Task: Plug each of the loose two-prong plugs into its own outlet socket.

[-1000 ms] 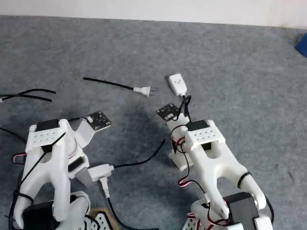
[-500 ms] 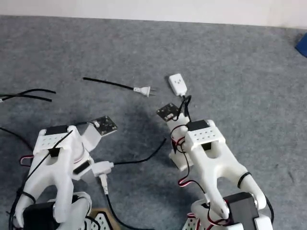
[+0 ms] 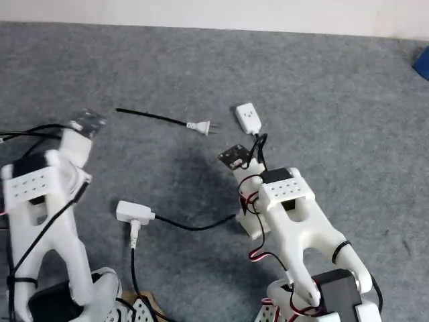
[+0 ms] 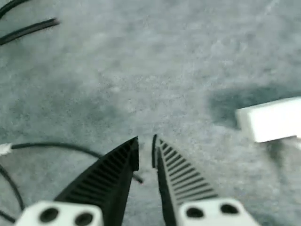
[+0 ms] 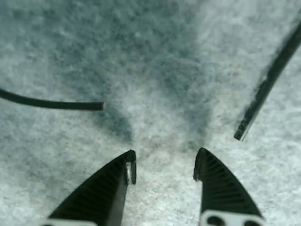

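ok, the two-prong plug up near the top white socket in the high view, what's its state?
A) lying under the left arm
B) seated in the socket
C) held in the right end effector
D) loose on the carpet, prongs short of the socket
D: the two-prong plug lies on the grey carpet, prongs aimed toward the white socket with a gap between them.

Plug near socket, on its left.
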Robot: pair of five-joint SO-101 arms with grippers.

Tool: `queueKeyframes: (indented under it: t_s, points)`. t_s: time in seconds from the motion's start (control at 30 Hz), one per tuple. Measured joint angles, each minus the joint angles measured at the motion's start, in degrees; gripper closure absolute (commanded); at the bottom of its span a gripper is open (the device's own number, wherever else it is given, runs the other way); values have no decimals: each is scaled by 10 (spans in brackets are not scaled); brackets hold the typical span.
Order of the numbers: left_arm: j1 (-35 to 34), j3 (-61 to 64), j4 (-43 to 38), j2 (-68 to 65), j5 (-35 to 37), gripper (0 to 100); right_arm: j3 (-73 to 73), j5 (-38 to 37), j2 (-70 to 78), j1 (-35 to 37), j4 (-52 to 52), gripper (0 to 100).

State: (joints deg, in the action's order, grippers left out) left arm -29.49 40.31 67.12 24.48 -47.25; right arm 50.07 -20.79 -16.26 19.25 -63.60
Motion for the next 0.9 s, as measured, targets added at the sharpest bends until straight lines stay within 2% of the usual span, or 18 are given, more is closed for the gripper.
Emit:
queueKeyframes:
  t_s: [0.13,0.2,0.33,0.57,0.7,0.9]
  points:
    - [-9,-2,0,0,-24,720,0,0,0,0,0,800]
    - [-7,-2,2,0,-24,678,0,-3,0,0,0,800]
    - [56,-2,36,0,-59,678,12,-9,0,0,0,800]
    - [180,-4,32,0,-222,678,14,-14,0,0,0,800]
    - [191,-4,32,0,-286,678,14,-14,0,0,0,800]
    - [173,25,11,0,-309,678,14,-19,0,0,0,800]
